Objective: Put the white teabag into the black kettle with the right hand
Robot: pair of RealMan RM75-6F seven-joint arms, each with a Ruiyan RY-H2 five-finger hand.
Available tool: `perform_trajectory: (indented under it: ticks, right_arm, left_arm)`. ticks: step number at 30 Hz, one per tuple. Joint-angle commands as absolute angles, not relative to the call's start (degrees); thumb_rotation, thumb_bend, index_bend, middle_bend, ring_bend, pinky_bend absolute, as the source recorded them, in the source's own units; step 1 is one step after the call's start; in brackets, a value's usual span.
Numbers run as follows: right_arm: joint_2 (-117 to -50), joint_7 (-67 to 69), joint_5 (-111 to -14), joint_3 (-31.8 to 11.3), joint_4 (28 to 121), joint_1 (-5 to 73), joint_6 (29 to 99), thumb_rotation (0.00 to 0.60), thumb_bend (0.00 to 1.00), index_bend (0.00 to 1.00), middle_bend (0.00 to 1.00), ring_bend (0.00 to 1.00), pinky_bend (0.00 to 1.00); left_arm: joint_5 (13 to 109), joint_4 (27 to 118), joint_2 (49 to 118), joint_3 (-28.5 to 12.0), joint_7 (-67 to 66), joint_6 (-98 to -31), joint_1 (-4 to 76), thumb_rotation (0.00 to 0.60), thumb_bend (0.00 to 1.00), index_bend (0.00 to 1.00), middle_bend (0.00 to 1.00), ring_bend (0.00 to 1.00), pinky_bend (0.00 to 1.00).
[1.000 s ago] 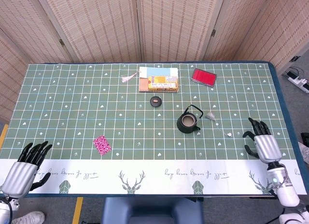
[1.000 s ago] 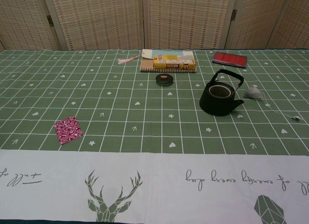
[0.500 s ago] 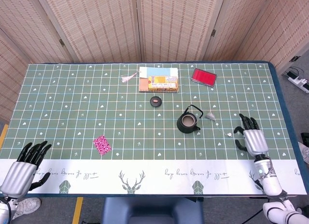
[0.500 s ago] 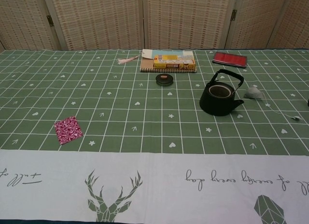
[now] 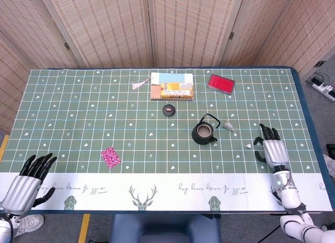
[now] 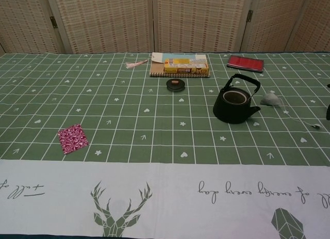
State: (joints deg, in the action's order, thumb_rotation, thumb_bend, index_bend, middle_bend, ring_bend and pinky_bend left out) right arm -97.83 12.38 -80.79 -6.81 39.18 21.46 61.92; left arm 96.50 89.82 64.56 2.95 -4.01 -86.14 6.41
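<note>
The black kettle [image 5: 203, 132] [image 6: 235, 101] stands lidless right of the table's middle, handle upright. Just to its right lies the white teabag [image 5: 227, 126] [image 6: 270, 99], its thin string running to a small tag [image 5: 248, 145] [image 6: 316, 125]. My right hand [image 5: 270, 148] is down at the table with fingers spread, holding nothing, right of the tag and apart from it; in the chest view only a dark sliver of my right hand [image 6: 328, 109] shows at the right edge. My left hand [image 5: 27, 181] rests with fingers spread at the table's near left corner.
The kettle's round lid [image 5: 168, 109] [image 6: 175, 84] lies behind-left of the kettle. A notebook with a colourful box [image 5: 171, 86] [image 6: 180, 65], a tassel [image 5: 138, 85] and a red phone [image 5: 220, 83] [image 6: 245, 63] sit at the back. A pink patterned packet [image 5: 110, 156] [image 6: 72, 138] lies front left.
My right hand has moved forward and left from the near right edge toward the teabag's tag, now entering the chest view's right edge. The left hand and objects stayed put.
</note>
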Motion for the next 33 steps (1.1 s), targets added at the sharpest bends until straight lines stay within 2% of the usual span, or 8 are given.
perform_trajectory:
  ticks: [1,25,33]
  right_arm:
    - [-98.9,12.6,-80.5,-6.8,37.7,22.0,61.3,0.600,0.40,0.44,0.00,0.00,0.00]
    - [-102.4,12.8,-80.1,-7.2,32.7,25.1,58.5,0.600,0.40,0.48,0.00,0.00,0.00]
    - [-103.0,12.1,-79.9,-7.2,32.1,25.7,57.9,0.600,0.40,0.53,0.00,0.00,0.00]
  left_arm:
    - [96.4,89.8,64.6,2.9,-4.0,-86.1,6.5,0.600,0.28,0.00,0.00,0.07,0.04]
    - [97.1,89.4,64.2,3.1,-1.9,-86.2,6.7,0.600,0.28,0.00,0.00,0.07,0.04]
    - [97.0,89.4,64.1,3.1,-1.8,-86.2,6.7,0.600,0.28,0.00,0.00,0.07,0.04]
